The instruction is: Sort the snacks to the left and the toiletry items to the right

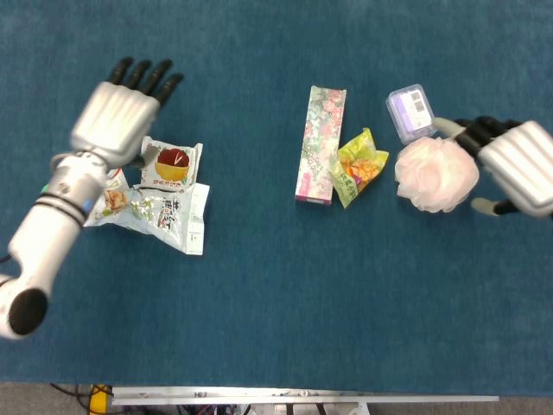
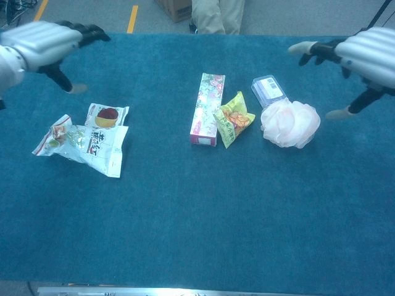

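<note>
a: where are the hands?

b: the left hand point(image 1: 117, 117) hangs over the far left of the blue table point(image 1: 259, 303), fingers spread and holding nothing. just beside it lie two snack packets: a small white one with a red picture point(image 1: 173, 164), and a larger white crinkly bag point(image 1: 151, 212) whose edge it overlaps.

a: and the right one?

b: the right hand point(image 1: 517, 166) is at the right edge, fingers apart, thumb out, nothing in it. from the head view it sits just beside the pink bath pouf point(image 1: 437, 174); whether it touches the pouf i cannot tell. in the chest view the right hand point(image 2: 364, 55) looks raised above the table.

a: what's in the middle?

b: a long flowered box point(image 1: 321, 143) lies lengthwise, and a yellow-green snack packet point(image 1: 359, 167) rests against its right side. beyond that, a small clear box with a purple label point(image 1: 411, 112) sits just behind the pouf, close to touching it.

a: so the snacks?

b: two are at the left, the yellow-green one lies in the middle between the box and the pouf.
</note>
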### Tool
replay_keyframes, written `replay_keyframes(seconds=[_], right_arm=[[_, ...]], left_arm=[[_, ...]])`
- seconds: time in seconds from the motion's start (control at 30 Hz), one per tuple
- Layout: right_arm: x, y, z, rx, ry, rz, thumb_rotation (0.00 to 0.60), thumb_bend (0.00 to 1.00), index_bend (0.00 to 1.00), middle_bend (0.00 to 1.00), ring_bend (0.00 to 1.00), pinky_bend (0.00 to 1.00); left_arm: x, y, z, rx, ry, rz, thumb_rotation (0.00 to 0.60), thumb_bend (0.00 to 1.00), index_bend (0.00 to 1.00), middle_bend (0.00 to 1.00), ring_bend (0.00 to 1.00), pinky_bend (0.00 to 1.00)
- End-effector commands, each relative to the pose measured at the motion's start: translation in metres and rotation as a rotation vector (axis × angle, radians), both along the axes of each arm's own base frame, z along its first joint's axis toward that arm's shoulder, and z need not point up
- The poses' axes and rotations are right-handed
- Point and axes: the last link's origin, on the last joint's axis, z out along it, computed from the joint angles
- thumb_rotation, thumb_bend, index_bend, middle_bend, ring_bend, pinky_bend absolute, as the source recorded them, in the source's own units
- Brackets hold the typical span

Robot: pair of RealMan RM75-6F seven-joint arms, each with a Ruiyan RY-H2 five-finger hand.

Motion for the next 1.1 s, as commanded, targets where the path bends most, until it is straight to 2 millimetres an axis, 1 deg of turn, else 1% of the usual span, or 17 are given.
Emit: replay_keyframes(seconds=[0.03, 0.27, 0.5, 0.7, 1.1], right_arm=[[0.021, -0.013, -0.018, 0.045, 0.028, 0.044, 0.600, 0.00, 0.06, 0.26, 0.25, 0.48], [0.052, -0.032, -0.053, 0.107, 0.092, 0.103, 0.600, 0.00, 0.06, 0.20, 0.19, 0.42], [0.073, -0.042, -0.086, 0.130, 0.144, 0.120, 0.600, 0.00, 0.06, 0.19, 0.19, 0.41], [0.076, -0.051, -0.110, 0.123, 0.205, 0.093, 0.600, 0.00, 0.06, 0.19, 0.19, 0.41], [0.072, -0.052, -0.128, 0.089, 0.275, 0.007, 0.600, 0.00, 0.06, 0.19, 0.18, 0.43]], left_arm=[[-0.009, -0.013, 0.017, 0.041, -0.043, 0.004, 0.600, 0.27, 0.06, 0.00, 0.00, 0.01], [-0.022, -0.039, 0.037, 0.055, -0.049, 0.002, 0.600, 0.27, 0.06, 0.00, 0.00, 0.01], [-0.028, -0.055, 0.047, 0.061, -0.066, -0.012, 0.600, 0.27, 0.06, 0.00, 0.00, 0.01], [-0.030, -0.067, 0.049, 0.051, -0.068, -0.034, 0.600, 0.27, 0.07, 0.00, 0.00, 0.01], [-0.039, -0.072, 0.044, 0.007, -0.079, -0.032, 0.600, 0.27, 0.07, 0.00, 0.00, 0.01]])
